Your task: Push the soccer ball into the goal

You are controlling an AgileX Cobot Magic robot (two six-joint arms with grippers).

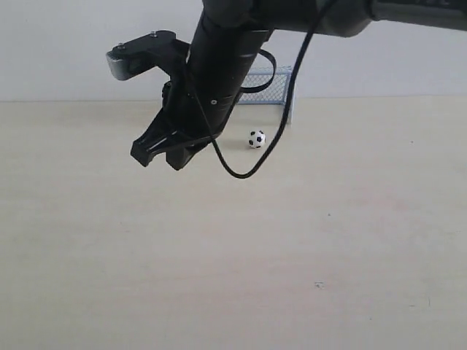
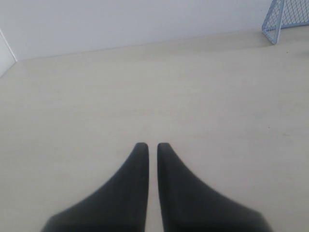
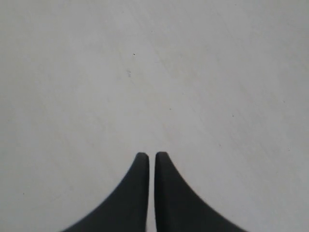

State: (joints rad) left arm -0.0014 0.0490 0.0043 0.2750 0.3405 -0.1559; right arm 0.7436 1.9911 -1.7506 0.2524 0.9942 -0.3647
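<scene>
While tool (image 1: 160, 159) hangs shut, soccer ball (image 1: 256, 138) nearby at right, before goal (image 1: 276, 87)

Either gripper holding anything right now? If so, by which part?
Nothing is held. The left gripper and right gripper both have their jaws shut on nothing. The ball lies free on the table in front of the goal.

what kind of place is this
Likely a robot test bench, not a real pitch: a plain pale tabletop against a blank white wall, a black robot arm overhead, and a miniature goal with a tiny soccer ball.
</scene>
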